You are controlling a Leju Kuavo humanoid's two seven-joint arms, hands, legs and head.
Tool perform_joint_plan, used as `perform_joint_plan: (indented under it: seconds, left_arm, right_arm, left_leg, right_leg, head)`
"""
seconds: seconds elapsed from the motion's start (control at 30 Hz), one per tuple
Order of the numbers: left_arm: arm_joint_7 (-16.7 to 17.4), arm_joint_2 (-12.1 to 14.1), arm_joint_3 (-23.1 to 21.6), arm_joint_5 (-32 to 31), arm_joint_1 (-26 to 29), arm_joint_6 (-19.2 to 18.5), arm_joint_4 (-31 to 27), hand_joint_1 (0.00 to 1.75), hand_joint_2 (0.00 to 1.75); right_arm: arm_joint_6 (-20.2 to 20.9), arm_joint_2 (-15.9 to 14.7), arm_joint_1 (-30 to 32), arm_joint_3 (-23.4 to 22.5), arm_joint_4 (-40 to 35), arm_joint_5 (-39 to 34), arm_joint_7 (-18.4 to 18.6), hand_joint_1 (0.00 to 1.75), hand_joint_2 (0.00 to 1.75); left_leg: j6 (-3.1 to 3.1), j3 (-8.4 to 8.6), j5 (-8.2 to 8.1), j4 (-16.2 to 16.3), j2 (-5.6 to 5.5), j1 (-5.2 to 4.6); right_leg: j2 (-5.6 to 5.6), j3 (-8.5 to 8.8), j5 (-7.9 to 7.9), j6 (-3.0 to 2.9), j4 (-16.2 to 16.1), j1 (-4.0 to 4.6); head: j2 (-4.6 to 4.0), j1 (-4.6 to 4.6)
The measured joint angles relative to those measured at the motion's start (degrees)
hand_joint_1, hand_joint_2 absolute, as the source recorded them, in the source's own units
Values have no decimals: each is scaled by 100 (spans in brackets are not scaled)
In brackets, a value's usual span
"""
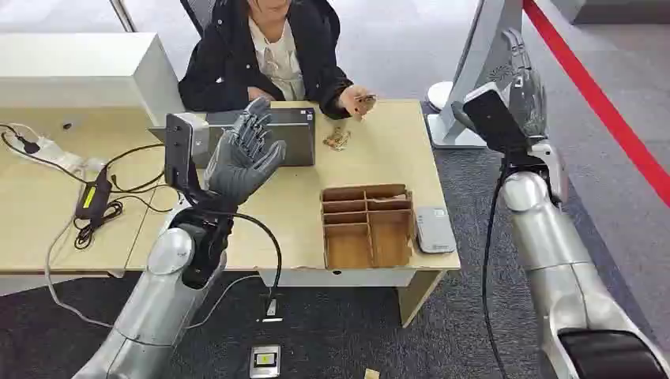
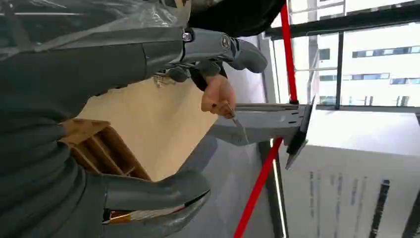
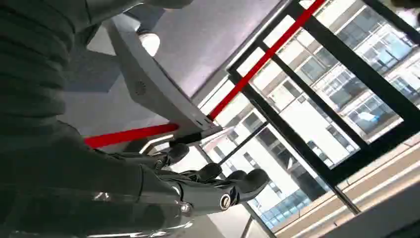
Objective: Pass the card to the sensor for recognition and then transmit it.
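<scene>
Card (image 1: 365, 101) sits pinched in the person's hand (image 1: 357, 100) at the far edge of the desk (image 1: 300, 205). Left hand (image 1: 241, 158) hovers over that desk, fingers spread and empty; right hand (image 1: 525, 91) is raised off the desk's right side, fingers loose, nothing in it.

Matt pale wood desk (image 1: 379, 150), brown cardboard divider box (image 1: 367, 225), glossy silver metal arms (image 1: 565, 268)

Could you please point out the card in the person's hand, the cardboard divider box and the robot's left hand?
card (image 1: 365, 100), head view, its visible face.
cardboard divider box (image 1: 368, 193), head view, far rim.
left hand (image 1: 243, 160), head view, open palm.
</scene>
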Motion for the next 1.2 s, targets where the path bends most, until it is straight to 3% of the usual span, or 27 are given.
perform_joint_plan:
  seconds: [0.13, 0.27, 0.5, 0.77, 1.2]
  left_arm:
    - [-26, -22, -4, 2, 0, 13, 22, 0, 175]
    - [-39, -33, -4, -4, -1, 33, 42, 0, 175]
    - [-37, -61, -7, -22, -11, 72, 57, 0, 175]
    - [-31, -105, -24, -22, -18, 146, 66, 0, 175]
    - [-88, -184, -44, 15, -115, 269, 177, 0, 175]
  right_arm:
    - [-2, 18, -211, 131, 751, 559, -92, 0, 175]
    - [-273, 92, -361, 277, 1418, 1071, -109, 0, 175]
    - [-693, 173, -720, 586, 2451, 1878, 153, 0, 175]
    - [-717, 227, -1088, 852, 3190, 2171, 330, 0, 175]
    - [-839, 437, -1443, 1084, 3695, 2261, 341, 0, 175]
  left_leg:
    - [0, -1, 0, 0, -2, 1]
    - [0, -1, 0, 0, -1, 1]
    - [0, 0, 0, 0, -1, 1]
    - [0, 1, 0, 1, 0, 1]
    - [0, 1, 0, 1, 2, 0]
  right_leg:
    - [0, 0, 0, 0, 0, 1]
    - [0, 0, -1, 0, 1, 1]
    - [0, -1, 0, 0, 0, 0]
    - [1, -1, 0, 0, 0, 1]
    - [2, -3, 0, 0, 0, 0]
  head:
    - [0, -2]
    - [0, 0]
    - [0, 2]
    - [0, 0]
    - [0, 0]
